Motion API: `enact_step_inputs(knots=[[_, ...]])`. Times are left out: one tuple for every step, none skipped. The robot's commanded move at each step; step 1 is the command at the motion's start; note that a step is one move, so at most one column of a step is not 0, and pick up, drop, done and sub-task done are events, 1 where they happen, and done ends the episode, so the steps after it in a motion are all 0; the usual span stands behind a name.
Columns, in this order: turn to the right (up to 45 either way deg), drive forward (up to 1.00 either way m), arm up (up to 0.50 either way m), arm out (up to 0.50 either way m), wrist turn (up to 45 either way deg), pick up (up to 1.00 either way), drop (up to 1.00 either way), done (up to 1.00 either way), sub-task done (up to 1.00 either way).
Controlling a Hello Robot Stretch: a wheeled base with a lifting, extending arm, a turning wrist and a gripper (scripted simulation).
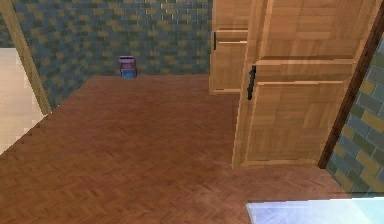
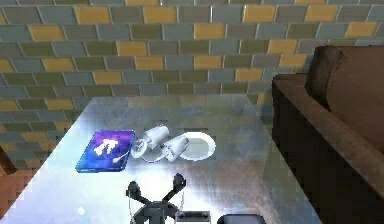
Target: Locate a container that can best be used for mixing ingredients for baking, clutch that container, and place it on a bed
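A white round bowl-like thing lies on a glass-topped table in the arm side view, near the table's middle. Just left of it are two small white objects, lying close together. A flat blue and purple book-like item is farther left. My gripper shows at the bottom edge, its dark body and two thin fingers pointing toward those white things from the near side. Bare tabletop lies at its far end, so it holds nothing.
A dark brown sofa stands right of the table, against a tiled brick-pattern wall. In the forward view, wooden floor runs to a small blue and purple container by the far wall. Wooden cabinet doors stand on the right.
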Motion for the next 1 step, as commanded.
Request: enact_step_inputs(knots=[[0.0,0.0,-0.3,0.0,0.0,0.0,0.0,0.0,0.0]])
